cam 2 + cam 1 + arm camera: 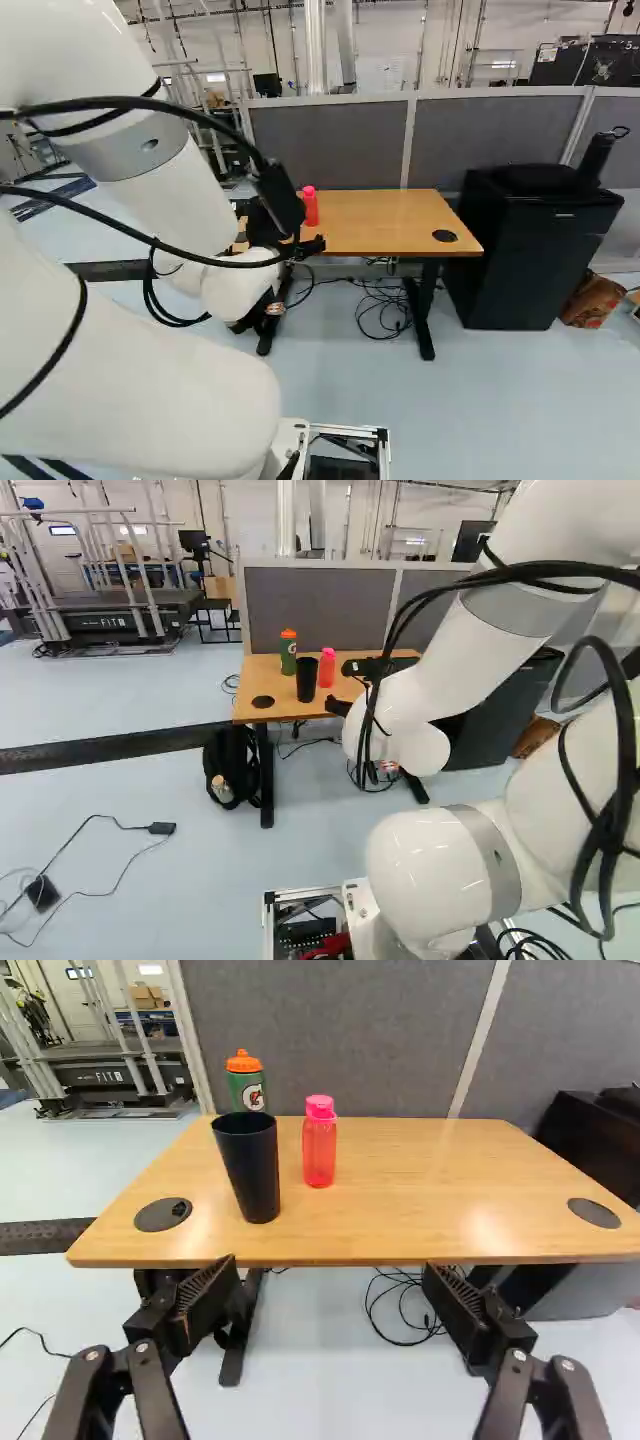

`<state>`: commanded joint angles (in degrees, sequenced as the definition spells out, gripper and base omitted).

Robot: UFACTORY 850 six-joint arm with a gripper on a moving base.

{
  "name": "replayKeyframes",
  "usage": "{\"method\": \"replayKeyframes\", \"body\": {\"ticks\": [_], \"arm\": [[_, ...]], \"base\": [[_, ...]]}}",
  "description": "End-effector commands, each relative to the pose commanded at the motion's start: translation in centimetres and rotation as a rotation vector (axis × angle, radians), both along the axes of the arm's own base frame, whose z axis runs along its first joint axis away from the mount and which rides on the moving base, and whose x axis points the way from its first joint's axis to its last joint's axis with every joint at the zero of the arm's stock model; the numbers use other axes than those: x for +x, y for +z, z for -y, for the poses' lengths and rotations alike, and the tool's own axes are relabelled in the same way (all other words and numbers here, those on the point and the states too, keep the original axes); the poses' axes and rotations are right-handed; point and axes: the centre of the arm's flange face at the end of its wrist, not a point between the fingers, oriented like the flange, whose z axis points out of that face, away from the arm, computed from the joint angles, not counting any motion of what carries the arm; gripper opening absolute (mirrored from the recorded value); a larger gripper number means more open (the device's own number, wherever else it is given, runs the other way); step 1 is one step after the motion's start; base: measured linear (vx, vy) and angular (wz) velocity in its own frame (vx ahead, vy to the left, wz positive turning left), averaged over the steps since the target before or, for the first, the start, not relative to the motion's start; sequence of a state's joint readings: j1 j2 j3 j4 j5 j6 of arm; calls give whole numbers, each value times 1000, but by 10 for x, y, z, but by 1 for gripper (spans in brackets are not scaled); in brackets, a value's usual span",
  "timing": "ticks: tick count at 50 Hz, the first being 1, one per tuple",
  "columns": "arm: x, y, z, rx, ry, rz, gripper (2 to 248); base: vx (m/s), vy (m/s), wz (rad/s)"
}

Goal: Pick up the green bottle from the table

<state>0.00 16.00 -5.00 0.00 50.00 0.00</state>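
green bottle (288, 660) stands toward the far side of the table (430, 1190), behind a black cup (250, 1170) and near a pink bottle (319, 1150), the gripper (330, 1267) wide open and empty; a low, straight reach could topple the cup, which hides the target's lower part in the wrist view but not in the left base view; the right base view shows only the pink one

In the left base view, the wooden surface (345, 697) sits toward twelve o'clock, carrying the upright green bottle (288, 658). From that bottle, the black cup (306, 682) stands at five o'clock and the pink bottle (327, 670) at four. The white arm (440, 870) fills one to five o'clock. A black backpack (235, 755) lies at eight, a treadmill (105, 620) at ten.
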Motion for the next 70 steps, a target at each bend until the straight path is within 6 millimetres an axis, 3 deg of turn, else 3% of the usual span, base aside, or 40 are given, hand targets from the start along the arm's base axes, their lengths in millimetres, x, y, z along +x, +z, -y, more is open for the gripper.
{"method": "replayKeyframes", "body": {"ticks": [28,70], "arm": [[0,0,0,0,0,0,247],[5,4,0,0,0,9,247]], "base": [[225,67,294],[65,1,-1]]}}
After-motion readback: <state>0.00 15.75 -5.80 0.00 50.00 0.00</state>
